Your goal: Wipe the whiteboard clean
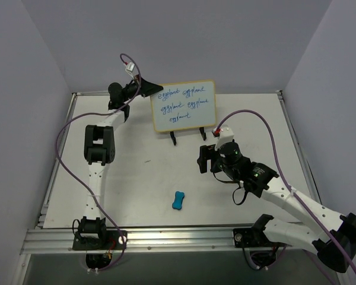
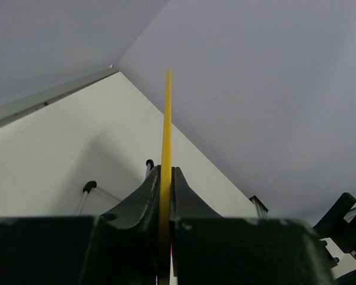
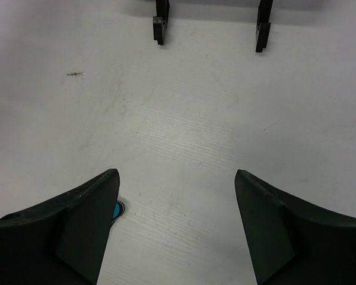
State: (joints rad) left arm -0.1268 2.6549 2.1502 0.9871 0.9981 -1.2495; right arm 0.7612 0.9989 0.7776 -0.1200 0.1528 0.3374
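In left tool (image 2: 165,177), thin yellow-framed whiteboard (image 1: 184,107)

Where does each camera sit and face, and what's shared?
Top external: above and behind, looking down on both arms, the yellow-framed white whiteboard and blue eraser block.
Left wrist: along the left end effector, shut on the whiteboard's edge.
Right wrist: down past the open right end effector at tabletop and eraser.
Shared: top and left wrist, whiteboard.
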